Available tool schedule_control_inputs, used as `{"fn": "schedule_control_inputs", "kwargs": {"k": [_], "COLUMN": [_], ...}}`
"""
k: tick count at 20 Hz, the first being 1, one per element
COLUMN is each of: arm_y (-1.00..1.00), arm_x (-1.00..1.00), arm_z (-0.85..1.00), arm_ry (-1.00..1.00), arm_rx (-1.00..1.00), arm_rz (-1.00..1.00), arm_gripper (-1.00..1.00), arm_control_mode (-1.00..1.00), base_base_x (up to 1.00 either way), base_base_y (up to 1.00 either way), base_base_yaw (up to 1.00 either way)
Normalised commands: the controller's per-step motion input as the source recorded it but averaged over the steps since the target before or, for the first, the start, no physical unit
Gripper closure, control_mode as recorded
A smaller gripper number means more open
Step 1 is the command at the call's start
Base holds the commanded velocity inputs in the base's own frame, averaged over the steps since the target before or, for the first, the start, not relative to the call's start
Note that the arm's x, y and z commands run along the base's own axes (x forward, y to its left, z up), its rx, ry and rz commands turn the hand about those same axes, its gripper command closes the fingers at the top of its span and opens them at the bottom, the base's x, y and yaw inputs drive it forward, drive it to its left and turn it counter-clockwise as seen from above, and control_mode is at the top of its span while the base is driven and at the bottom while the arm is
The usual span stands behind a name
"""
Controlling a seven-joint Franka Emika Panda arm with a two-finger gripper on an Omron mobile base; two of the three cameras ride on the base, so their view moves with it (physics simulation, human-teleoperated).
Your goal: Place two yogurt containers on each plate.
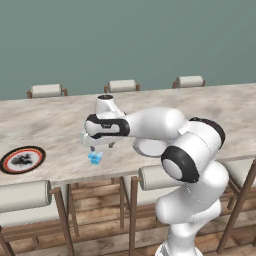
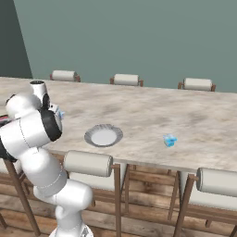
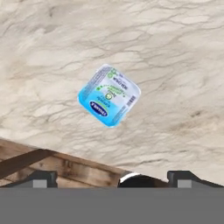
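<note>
We see the end effector (image 1: 95,148) hanging just above the worktop (image 1: 60,130), its jaws spread wide with nothing between them; in the hand view its two dark fingertips (image 3: 42,178) stand far apart at the bottom, clear of everything. Directly below it, near the worktop's near edge, a bright light blue yogurt container (image 1: 95,158) sits on the marbled surface; from the hand camera we look down on its printed lid (image 3: 109,95), which lies turned at an angle to the worktop edge, and the cup is apart from the fingertips. In the right base view the same cup peeks out as a small blue patch (image 2: 60,114) just beside the gripper. To the left, near the near edge and well apart from this cup, we see the black-rimmed plate (image 1: 22,159) with its red ring and black-patterned white centre. To the right in the scene, the pale grey plate (image 2: 103,135) with the ridged rim lies close to the near edge, with nothing on it. Farther right again, well apart from that plate, a second light blue yogurt container (image 2: 170,140) rests on the worktop. Stools with pale cushioned backs (image 2: 88,163) line the near and far sides.
</note>
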Motion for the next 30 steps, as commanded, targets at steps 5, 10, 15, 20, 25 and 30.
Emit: {"fn": "schedule_control_inputs", "kwargs": {"k": [5,10,15,20,25,30], "arm_y": [0.02,0.02,0.01,0.10,0.12,0.06], "arm_x": [0.19,0.09,0.00,0.02,0.13,0.14], "arm_z": [-0.02,-0.27,-0.34,-0.31,-0.29,-0.15], "arm_ry": [0.06,0.01,0.00,0.00,0.00,0.00], "arm_rx": [0.00,0.00,0.00,0.00,0.00,0.00], "arm_rz": [0.04,0.02,0.04,0.03,0.02,0.00], "arm_gripper": [-1.00,-1.00,-1.00,-1.00,-1.00,-1.00], "arm_control_mode": [-1.00,-1.00,-1.00,-1.00,-1.00,-1.00], "base_base_x": [0.00,0.00,0.00,0.00,0.00,0.00], "base_base_y": [0.00,0.00,0.00,0.00,0.00,0.00], "base_base_yaw": [0.00,0.00,0.00,0.00,0.00,0.00]}}
